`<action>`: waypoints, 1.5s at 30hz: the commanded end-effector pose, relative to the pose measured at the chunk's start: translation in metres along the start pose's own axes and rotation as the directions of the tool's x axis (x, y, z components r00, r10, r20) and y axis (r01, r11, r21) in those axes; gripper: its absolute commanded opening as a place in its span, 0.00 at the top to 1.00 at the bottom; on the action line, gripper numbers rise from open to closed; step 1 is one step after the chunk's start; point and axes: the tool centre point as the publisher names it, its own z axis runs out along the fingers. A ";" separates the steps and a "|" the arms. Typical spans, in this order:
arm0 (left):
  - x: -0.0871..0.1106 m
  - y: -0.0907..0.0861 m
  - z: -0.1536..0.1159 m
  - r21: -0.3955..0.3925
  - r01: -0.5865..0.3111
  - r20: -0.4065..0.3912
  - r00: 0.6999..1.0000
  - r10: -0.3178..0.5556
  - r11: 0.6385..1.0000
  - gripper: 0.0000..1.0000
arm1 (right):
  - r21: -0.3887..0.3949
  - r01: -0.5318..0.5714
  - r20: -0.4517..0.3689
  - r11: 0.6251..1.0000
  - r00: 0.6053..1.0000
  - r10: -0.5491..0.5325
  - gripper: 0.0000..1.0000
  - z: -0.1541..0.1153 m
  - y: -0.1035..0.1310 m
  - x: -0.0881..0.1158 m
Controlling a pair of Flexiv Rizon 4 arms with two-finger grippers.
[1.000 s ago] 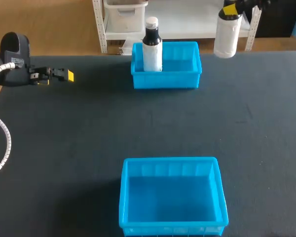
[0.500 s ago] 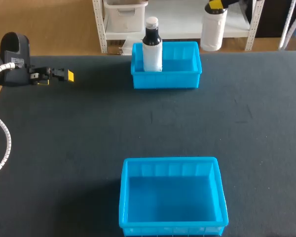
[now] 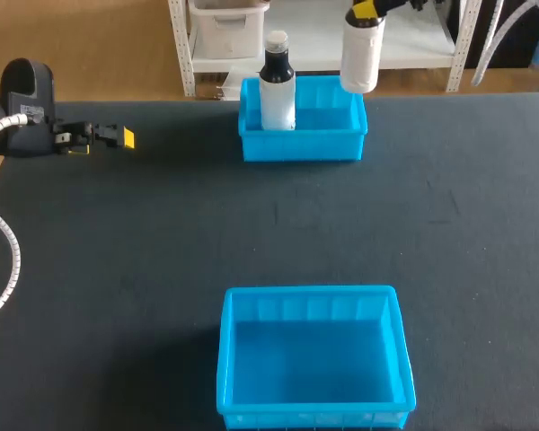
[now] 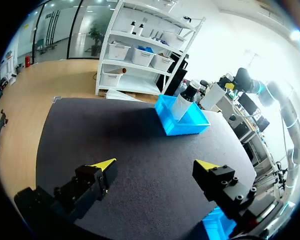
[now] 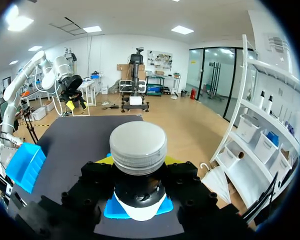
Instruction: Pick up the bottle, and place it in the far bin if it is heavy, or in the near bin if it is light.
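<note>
This is a robotics lab. 2 robot arms, left arm [image 3: 25, 108] and right arm [image 4: 272, 92], are at 1 dark covered table [image 3: 144, 251]. On it stand 2 equal blue bins, the far bin [image 3: 302, 145] and the near bin [image 3: 225, 359].

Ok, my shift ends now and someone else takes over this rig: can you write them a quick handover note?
Right gripper: shut on the white bottle, held upright in the air over the far bin's right end.
Left gripper: open, empty, at the left side of the table.
A dark bottle stands upright in the far bin's left end. The near bin holds nothing.
Done: pick-up.
Left: lower the white bottle into a bin, likely the far one, and release it.
</note>
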 end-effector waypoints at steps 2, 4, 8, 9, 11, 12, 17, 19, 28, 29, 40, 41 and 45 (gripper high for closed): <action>0.000 0.000 0.000 0.000 0.000 0.000 1.000 0.000 1.000 0.00 | -0.146 -0.005 -0.002 0.989 1.000 0.004 1.00 0.011 -0.013 -0.003; 0.000 0.000 0.000 0.000 0.000 0.000 1.000 0.000 1.000 0.00 | -0.155 -0.008 -0.001 0.988 1.000 0.007 1.00 0.015 -0.012 -0.003; 0.000 0.000 0.000 0.000 0.000 0.000 1.000 0.000 1.000 0.00 | -0.175 -0.012 0.003 0.985 1.000 0.012 1.00 0.023 -0.007 -0.001; 0.000 0.000 0.000 0.000 0.000 0.000 1.000 0.000 1.000 0.00 | -0.179 -0.014 0.005 0.984 1.000 0.015 1.00 0.026 -0.006 0.000; 0.000 0.000 0.000 0.000 0.000 0.000 1.000 0.000 1.000 0.00 | -0.187 -0.018 0.007 0.982 1.000 0.019 1.00 0.031 -0.005 0.003; 0.000 0.000 0.000 0.000 0.000 0.000 1.000 0.000 1.000 0.00 | -0.192 -0.021 0.008 0.981 1.000 0.023 1.00 0.033 -0.005 0.004; 0.000 0.000 0.000 0.000 0.000 0.000 1.000 0.000 1.000 0.00 | -0.205 -0.027 0.009 0.978 1.000 0.030 1.00 0.042 -0.004 0.010; 0.000 0.000 0.000 0.000 0.000 0.000 1.000 0.000 1.000 0.00 | -0.211 -0.028 0.008 0.977 0.999 0.031 1.00 0.046 -0.004 0.013; 0.000 0.000 0.000 0.000 0.000 0.000 1.000 0.000 1.000 0.00 | -0.229 -0.031 0.005 0.973 0.999 0.033 1.00 0.060 -0.006 0.022; 0.000 0.000 0.000 0.000 0.000 0.000 1.000 0.000 1.000 0.00 | -0.231 -0.031 0.006 0.972 0.999 0.034 1.00 0.061 -0.006 0.023; 0.000 0.000 0.000 0.000 0.000 0.000 1.000 0.000 1.000 0.00 | -0.256 -0.053 0.010 0.965 0.998 0.058 1.00 0.073 -0.006 0.034; 0.000 0.000 0.000 0.000 0.000 0.000 1.000 0.000 1.000 0.00 | -0.258 -0.054 0.011 0.965 0.998 0.059 1.00 0.074 -0.006 0.035; 0.000 0.000 0.000 0.000 0.000 0.000 1.000 0.000 1.000 0.00 | -0.265 -0.059 0.015 0.962 0.998 0.065 1.00 0.078 -0.006 0.039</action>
